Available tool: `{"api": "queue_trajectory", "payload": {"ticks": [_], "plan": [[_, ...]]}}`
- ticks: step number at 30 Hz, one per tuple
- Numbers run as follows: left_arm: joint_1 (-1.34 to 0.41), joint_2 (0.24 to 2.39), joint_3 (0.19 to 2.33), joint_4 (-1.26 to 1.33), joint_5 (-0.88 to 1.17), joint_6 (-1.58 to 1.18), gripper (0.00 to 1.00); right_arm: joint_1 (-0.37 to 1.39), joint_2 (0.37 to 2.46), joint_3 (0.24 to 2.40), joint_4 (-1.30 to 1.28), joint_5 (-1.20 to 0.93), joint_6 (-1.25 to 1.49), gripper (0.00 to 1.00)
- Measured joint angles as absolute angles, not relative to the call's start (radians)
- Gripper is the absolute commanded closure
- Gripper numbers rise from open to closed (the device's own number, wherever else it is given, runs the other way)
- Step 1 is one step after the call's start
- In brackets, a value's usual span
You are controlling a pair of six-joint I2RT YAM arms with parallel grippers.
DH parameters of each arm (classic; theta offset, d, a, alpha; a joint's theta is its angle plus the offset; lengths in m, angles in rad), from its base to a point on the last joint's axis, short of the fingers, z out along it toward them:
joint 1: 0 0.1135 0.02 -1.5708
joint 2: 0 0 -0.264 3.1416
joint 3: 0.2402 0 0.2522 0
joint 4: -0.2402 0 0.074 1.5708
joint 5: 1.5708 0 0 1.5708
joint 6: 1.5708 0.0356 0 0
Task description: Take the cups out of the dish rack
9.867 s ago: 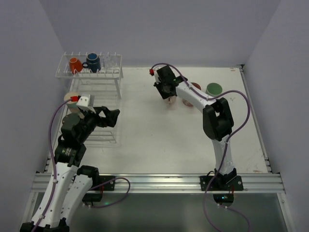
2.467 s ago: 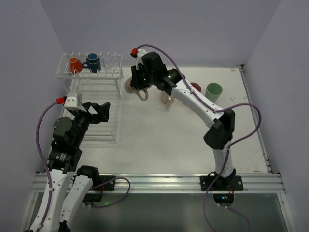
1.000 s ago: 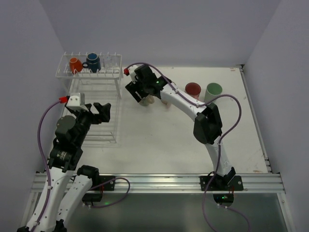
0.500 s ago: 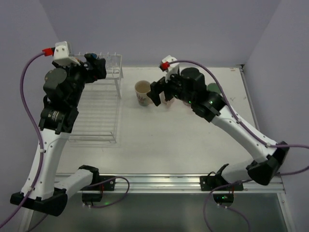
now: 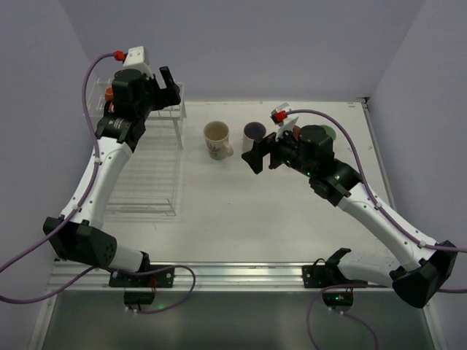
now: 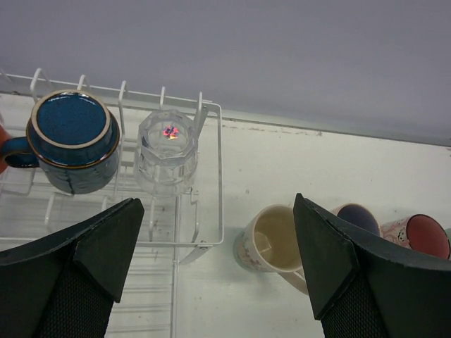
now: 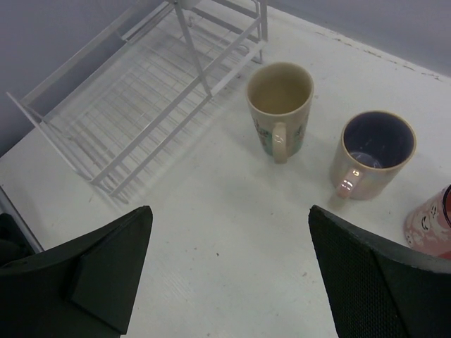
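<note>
Hovering over dish rack point(image 6: 220, 176) corner, left pincer point(image 6: 217, 248) apart, right pincer point(image 7: 232, 274) apart near cream mug point(image 7: 280, 105)

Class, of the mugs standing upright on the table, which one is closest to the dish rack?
The cream mug: it stands nearest the dish rack, while the purple-inside mug stands beyond it, farther from the rack.

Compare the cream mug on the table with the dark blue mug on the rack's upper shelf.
The cream mug stands mouth up on the table; the dark blue mug sits on the dish rack, apparently base up. The cream mug is tall and pale with a printed side; the dark blue mug is squat, with a tan ring on top. Both have one side handle.
</note>
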State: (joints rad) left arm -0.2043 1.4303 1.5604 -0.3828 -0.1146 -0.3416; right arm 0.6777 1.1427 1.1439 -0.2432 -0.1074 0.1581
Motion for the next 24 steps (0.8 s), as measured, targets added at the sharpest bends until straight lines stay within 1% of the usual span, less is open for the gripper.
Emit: {"api": "queue_trajectory", "payload": {"ticks": [6,14,24], "plan": [[-0.204,1.489,1.572,-0.355,-0.107,-0.343,0.04,0.655,1.141,1.141,-0.216,-0.146,0.184,0.06],[-0.204,1.592,1.58,-0.352,-0.182,-0.301,0.04,0.653,1.139,1.141,-0.208,-0.155,0.192,0.07],[-0.204,1.671,1.599,-0.3,-0.234,-0.231,0.04,0.653,1.159,1.141,-0.196,-0.175,0.194,0.07]]}}
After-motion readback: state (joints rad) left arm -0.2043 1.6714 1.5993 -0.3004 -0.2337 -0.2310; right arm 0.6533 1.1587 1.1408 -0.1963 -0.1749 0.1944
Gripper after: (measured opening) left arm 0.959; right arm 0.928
